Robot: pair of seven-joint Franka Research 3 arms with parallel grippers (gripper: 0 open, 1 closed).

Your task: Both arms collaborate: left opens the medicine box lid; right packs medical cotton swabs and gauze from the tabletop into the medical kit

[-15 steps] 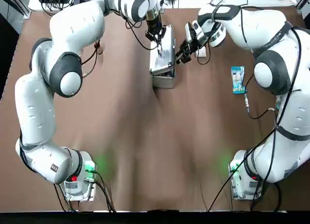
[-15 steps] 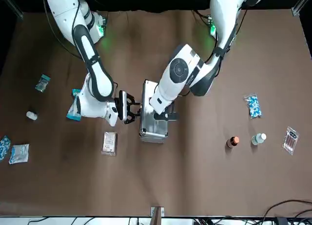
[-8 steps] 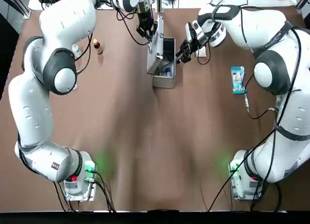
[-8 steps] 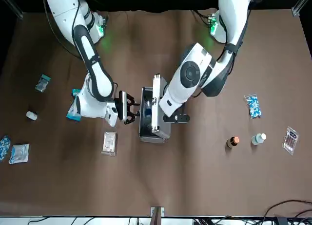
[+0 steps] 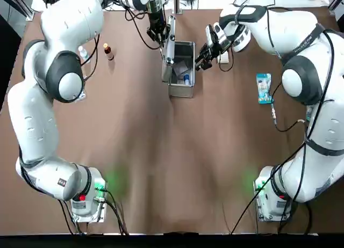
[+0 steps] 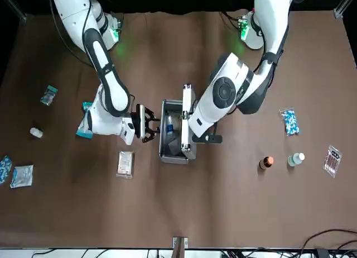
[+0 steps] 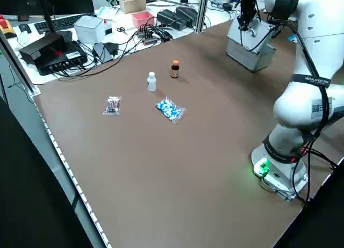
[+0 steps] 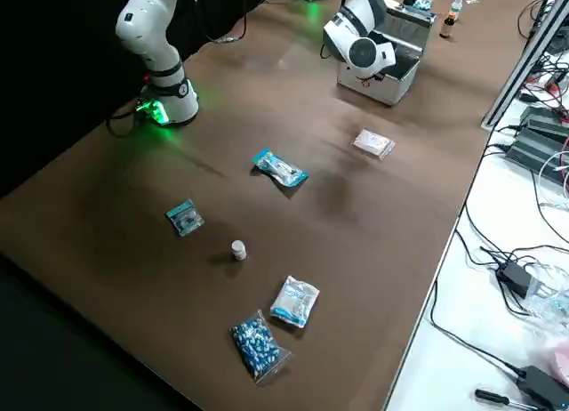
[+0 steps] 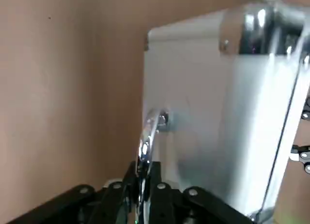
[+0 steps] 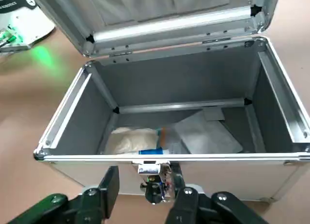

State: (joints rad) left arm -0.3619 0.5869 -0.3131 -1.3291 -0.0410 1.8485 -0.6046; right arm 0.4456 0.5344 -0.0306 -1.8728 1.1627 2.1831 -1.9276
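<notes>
The silver medical kit stands at the far middle of the tabletop, open. Its medicine box lid is upright, and my left gripper is shut on the slim lid handle. My right gripper is partly closed just beside the kit's latch side. The blue-and-white medical cotton swabs lie flat to the robot's right of the kit. The white gauze lies beyond the right gripper. A few packets lie inside the kit.
A brown bottle, a white bottle, a blue-speckled packet and a clear packet lie on the robot's left side. A teal sachet, a small white bottle and two packets lie at its right.
The lid has swung from nearly closed to upright, with my left gripper following it outward on the handle. The right gripper has stayed where it was.
</notes>
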